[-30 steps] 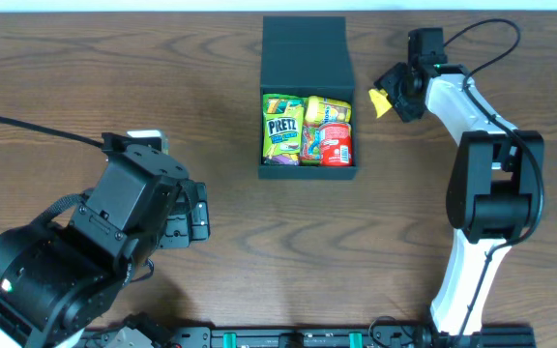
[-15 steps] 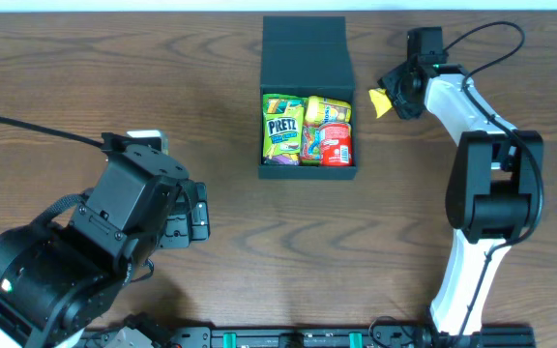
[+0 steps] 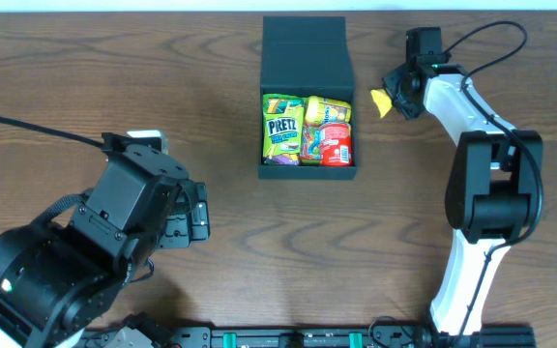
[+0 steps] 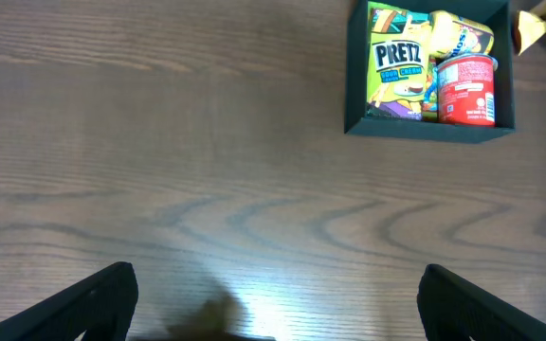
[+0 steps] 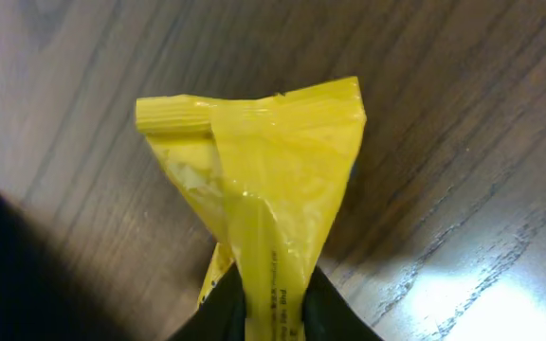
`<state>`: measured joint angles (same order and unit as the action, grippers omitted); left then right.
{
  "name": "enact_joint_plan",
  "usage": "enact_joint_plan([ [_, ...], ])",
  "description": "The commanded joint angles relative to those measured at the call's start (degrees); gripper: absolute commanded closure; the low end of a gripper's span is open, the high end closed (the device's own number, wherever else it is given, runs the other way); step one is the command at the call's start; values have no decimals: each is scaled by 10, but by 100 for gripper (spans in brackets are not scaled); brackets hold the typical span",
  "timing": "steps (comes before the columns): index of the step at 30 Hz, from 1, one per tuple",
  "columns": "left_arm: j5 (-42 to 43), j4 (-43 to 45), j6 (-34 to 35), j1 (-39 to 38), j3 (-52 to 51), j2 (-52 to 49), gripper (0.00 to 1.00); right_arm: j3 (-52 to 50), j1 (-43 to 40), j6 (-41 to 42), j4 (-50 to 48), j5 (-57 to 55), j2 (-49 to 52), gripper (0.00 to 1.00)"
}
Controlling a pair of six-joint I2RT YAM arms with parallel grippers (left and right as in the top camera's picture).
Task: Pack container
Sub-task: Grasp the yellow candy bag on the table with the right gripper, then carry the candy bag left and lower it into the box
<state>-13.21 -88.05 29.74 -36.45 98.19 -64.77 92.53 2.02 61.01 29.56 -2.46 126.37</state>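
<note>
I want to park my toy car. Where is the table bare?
Bare wood lies left of the container, beyond the left arm. More lies in front of the container, between the left arm and the right arm. Crowded: inside the container, full of snacks, and beside its right wall, where the right gripper pinches a yellow packet.

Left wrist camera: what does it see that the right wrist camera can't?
Only the left wrist view shows inside the box: a Pretz packet and a red can, plus the open left hand. Only the right wrist view shows the right hand pinching the yellow packet. Both show that packet and the wooden table.
</note>
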Motion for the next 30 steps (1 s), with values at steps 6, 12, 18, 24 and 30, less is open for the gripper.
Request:
enact_joint_plan([
  [6,2,0,-6,0,5,0,5,-5,5,-25,8,-11,0,86],
  [12,2,0,-6,0,5,0,5,-5,12,-62,17,-12,-2,90],
  [18,2,0,-6,0,5,0,5,-5,15,-104,52,-19,-24,90],
  [24,2,0,-6,0,5,0,5,-5,15,-150,78,-23,-64,89],
  [30,2,0,-6,0,5,0,5,-5,17,-187,113,-23,-114,88],
])
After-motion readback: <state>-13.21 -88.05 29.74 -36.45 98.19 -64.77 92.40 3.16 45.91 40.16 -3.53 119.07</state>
